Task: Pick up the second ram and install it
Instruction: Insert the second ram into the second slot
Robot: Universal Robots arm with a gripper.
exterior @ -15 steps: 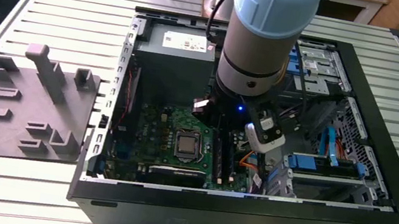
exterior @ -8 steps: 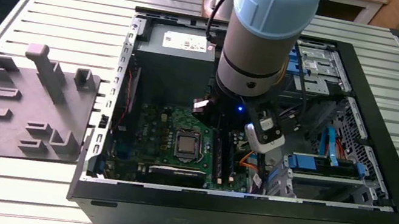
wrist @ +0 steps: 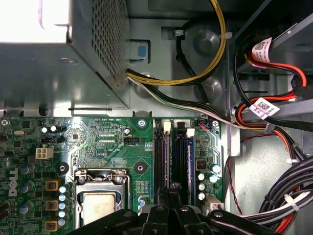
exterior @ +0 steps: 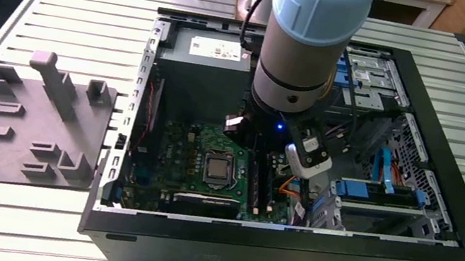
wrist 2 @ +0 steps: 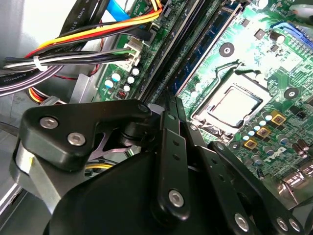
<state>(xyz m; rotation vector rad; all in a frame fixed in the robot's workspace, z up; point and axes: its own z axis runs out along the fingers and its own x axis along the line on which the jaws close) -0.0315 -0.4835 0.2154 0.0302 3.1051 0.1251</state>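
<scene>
I've got the gripper (wrist: 171, 193) fingers pinched together over the second ram (wrist: 180, 164), which stands in its motherboard (wrist: 102, 137) slot.

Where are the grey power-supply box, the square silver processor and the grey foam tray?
Grey power-supply box (exterior: 207, 46), exterior view, top face.
Square silver processor (wrist: 99, 205), first wrist view, lid centre.
Grey foam tray (exterior: 16, 135), exterior view, flat middle.

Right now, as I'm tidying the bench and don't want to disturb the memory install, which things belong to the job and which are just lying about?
Job: green motherboard; long black memory slots; dark blue-green memory stick seated in a slot; black gripper, poised over the slots.
Lying about: grey moulded tray; grey metal power-supply box; silver square processor; bundled black cables.
</scene>
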